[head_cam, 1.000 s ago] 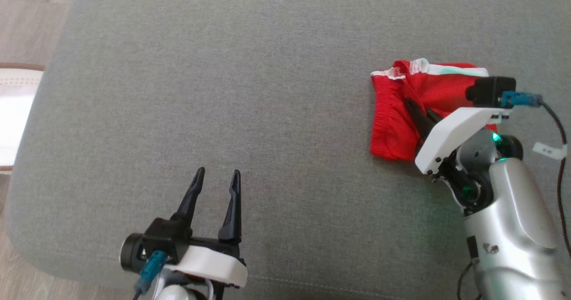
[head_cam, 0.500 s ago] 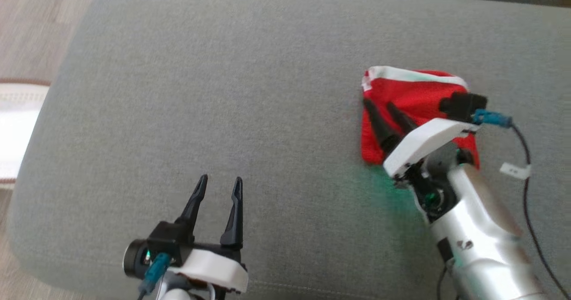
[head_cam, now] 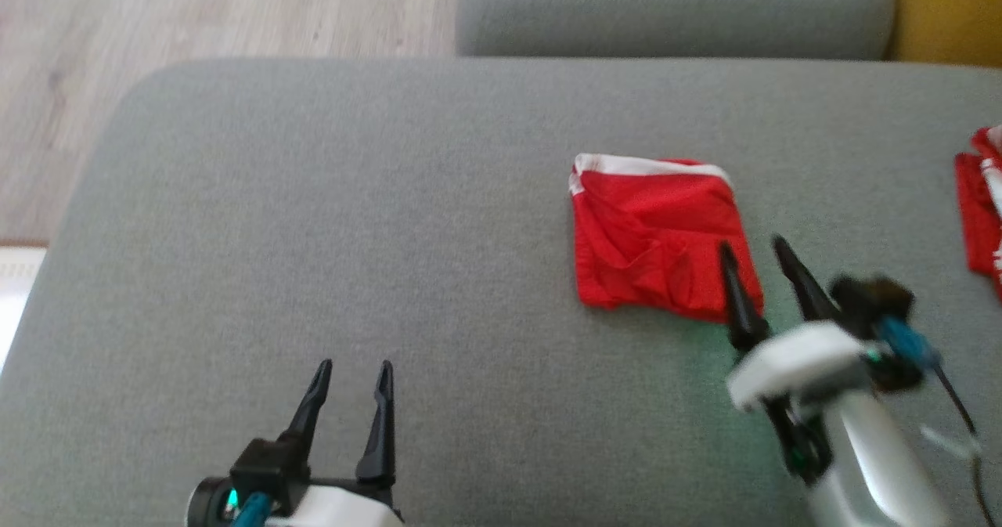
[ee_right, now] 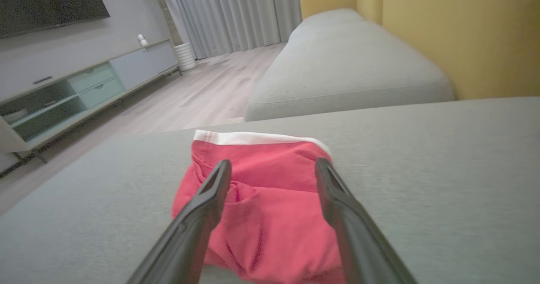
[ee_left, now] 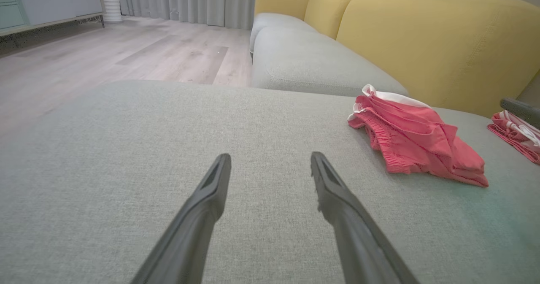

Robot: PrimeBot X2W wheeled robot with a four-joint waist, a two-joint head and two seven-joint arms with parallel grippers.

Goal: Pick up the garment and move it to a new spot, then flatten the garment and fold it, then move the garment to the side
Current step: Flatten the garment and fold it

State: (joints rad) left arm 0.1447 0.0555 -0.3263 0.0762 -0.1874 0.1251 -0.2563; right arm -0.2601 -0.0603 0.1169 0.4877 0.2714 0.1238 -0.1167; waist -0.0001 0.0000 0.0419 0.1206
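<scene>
— Where's the garment (head_cam: 657, 237)?
— Folded, red, on the grey cushion (head_cam: 313, 198), right of centre.
— And the grippers?
— Right gripper (head_cam: 751, 243) spread and empty at its near corner; left gripper (head_cam: 355, 364) spread, empty, well apart.

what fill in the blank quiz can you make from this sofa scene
1. The folded garment is mostly ____ with a white band.
2. It lies on a cushion coloured ____.
3. The right gripper, by the garment's corner, has its jaws ____.
4. The left gripper grips ____.
Missing words: red; grey; open; nothing.
</scene>
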